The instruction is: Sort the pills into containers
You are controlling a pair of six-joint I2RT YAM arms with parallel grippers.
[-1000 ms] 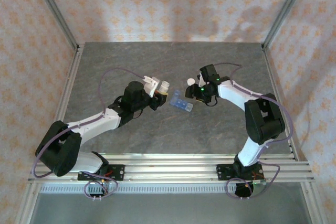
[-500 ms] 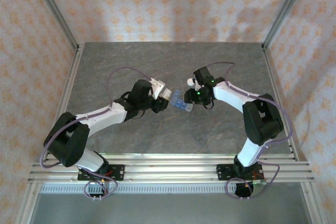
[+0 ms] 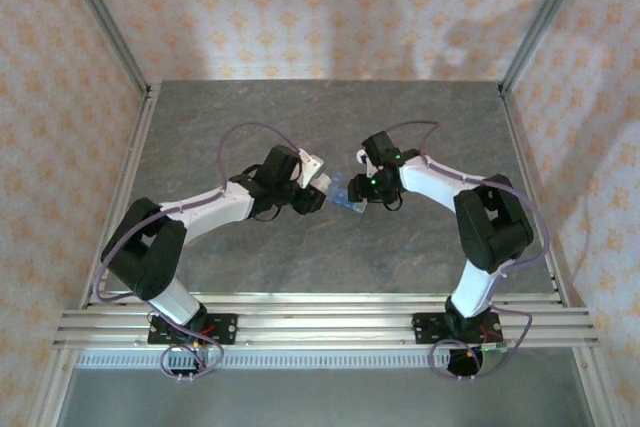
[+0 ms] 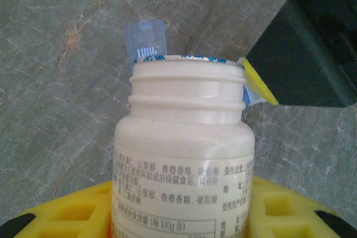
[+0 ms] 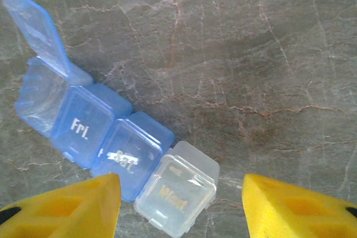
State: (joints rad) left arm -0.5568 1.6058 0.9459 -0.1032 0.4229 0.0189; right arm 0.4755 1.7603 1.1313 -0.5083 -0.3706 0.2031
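Observation:
My left gripper [image 4: 181,210] is shut on a white pill bottle [image 4: 184,137] with its cap off, its yellow fingers [image 4: 67,213] on either side. In the top view the bottle [image 3: 324,180] leans toward the containers [image 3: 347,199], a light-blue pill box strip at the table's middle. The first compartment's lid [image 5: 33,26] stands open; the Fri, Sat and clear end compartments [image 5: 175,188] are closed. My right gripper [image 5: 181,210] hangs open just over the clear end, with its fingers [image 5: 301,204] apart. The pills are hidden from view.
The two grippers are close together over the box; the right gripper's black body [image 4: 312,37] sits just beyond the bottle's mouth. Grey stone tabletop [image 3: 300,117] spreads around them, bounded by metal frame posts [image 3: 130,147] and patterned walls.
My left arm has come down with the bottle, beside the pill box. My right gripper has sunk a little over the box's near end.

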